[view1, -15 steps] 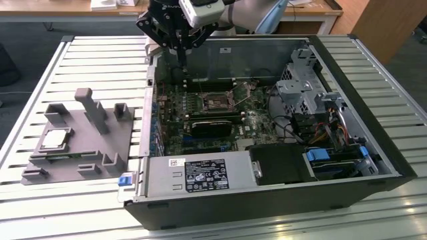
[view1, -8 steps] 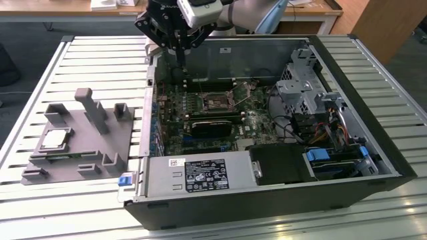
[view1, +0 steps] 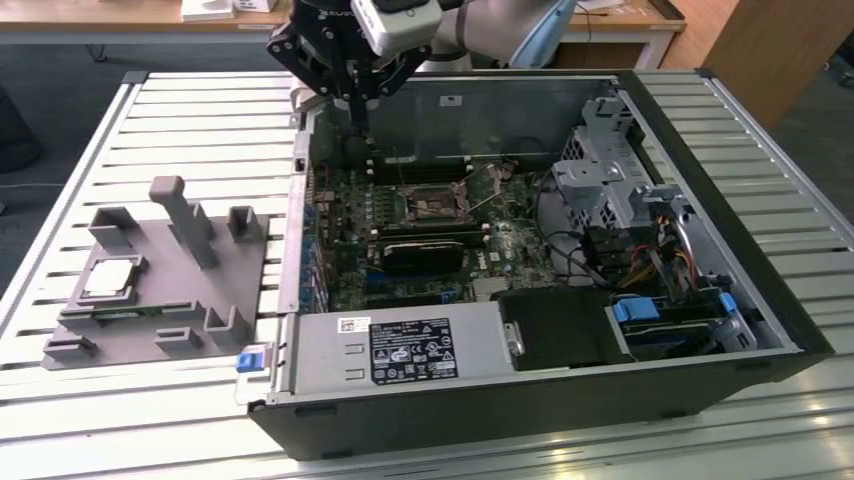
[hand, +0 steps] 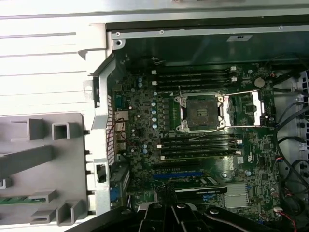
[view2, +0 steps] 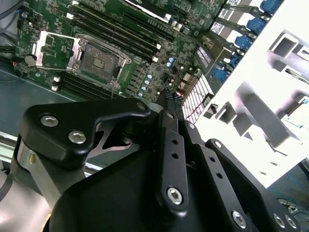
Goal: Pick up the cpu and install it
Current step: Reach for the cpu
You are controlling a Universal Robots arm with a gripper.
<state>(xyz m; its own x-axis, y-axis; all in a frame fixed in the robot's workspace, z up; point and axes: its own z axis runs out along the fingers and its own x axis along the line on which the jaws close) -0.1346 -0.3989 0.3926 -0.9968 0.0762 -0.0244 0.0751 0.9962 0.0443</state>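
Nothing of the task is done yet, as far as these views show. The cpu [view1: 110,278] lies flat on the grey tray [view1: 200,305], among its upright posts, on the slatted counter [view1: 200,130] at the exterior view's left, well apart from the open computer case [view1: 534,410]. The hand [view1: 358,125] hangs over the case's rear corner nearest the tray. Its fingers are pressed together into a narrow tip and carry nothing, which the second wrist view shows clearly [view2: 169,95]. Inside the case the motherboard [view1: 400,240] lies exposed. Its socket [hand: 203,112] looks bare in both wrist views, with a dark recessed centre and no metal-topped chip seated in it, and its retaining frame [hand: 251,108] appears swung open to one side. Judging from this, the socket is ready to receive the chip, but both the pickup and the installation are left to do, since the hand is empty and well away from the cpu.
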